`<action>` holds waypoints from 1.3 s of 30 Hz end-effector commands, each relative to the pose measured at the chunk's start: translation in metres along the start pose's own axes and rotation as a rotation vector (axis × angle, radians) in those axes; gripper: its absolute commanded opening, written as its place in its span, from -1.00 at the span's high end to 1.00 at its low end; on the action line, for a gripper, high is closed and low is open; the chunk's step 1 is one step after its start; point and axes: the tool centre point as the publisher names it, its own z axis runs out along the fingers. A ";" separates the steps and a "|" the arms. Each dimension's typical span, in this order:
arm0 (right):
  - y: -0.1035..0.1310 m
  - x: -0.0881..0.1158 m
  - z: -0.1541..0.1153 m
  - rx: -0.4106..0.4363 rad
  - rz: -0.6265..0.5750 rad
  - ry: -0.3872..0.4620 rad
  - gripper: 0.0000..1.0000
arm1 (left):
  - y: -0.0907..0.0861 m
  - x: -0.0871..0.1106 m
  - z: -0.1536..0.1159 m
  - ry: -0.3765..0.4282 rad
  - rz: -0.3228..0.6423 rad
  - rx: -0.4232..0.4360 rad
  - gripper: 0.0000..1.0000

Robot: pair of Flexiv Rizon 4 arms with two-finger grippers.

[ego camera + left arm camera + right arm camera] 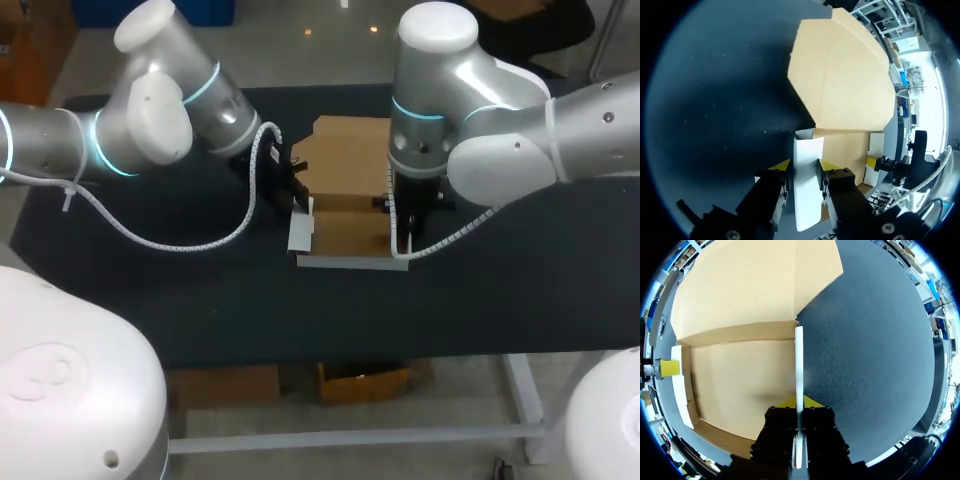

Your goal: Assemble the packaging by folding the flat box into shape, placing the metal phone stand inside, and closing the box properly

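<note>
Cardboard, matte brown on its inner faces and white outside, forms the half-shaped box [345, 235] near the middle of the table [500, 290], whose top is a dark, finely grained mat. The box is a shallow open tray with a flat rectangular floor.

From its 12 o'clock edge the lid flap [350, 150] lies spread flat on the mat. It is a broad panel with angled corners and faint creases across it. At the 6 o'clock edge a low front wall [350, 263] stands up, showing its white outer face.

At 9 o'clock the left side wall [807, 150], a smooth white panel, is raised off the mat. The left gripper [802, 169] straddles it from above, but I cannot tell whether it actually clamps the panel.

At 3 o'clock the right side wall [798, 365] stands upright, seen edge-on as a thin white strip. The right gripper [800, 402] is pinched narrowly on it, one yellow tip against each face.

The left arm [150, 110] comes in from 9 o'clock and the right arm [470, 120] from 3 o'clock. Both are glossy silver-grey with rounded white caps. A ribbed white hose [180, 243] loops below the left arm, just over the mat.
</note>
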 end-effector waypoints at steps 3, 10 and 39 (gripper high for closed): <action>0.000 0.000 0.000 0.004 0.000 -0.003 1.00 | 0.009 0.001 0.003 -0.054 0.005 0.022 0.44; 0.000 0.000 0.000 0.004 0.000 -0.003 1.00 | 0.015 -0.001 0.004 -0.115 0.007 0.055 0.54; 0.000 0.000 0.000 0.004 0.000 -0.003 1.00 | 0.026 -0.009 0.006 -0.279 -0.043 0.003 0.54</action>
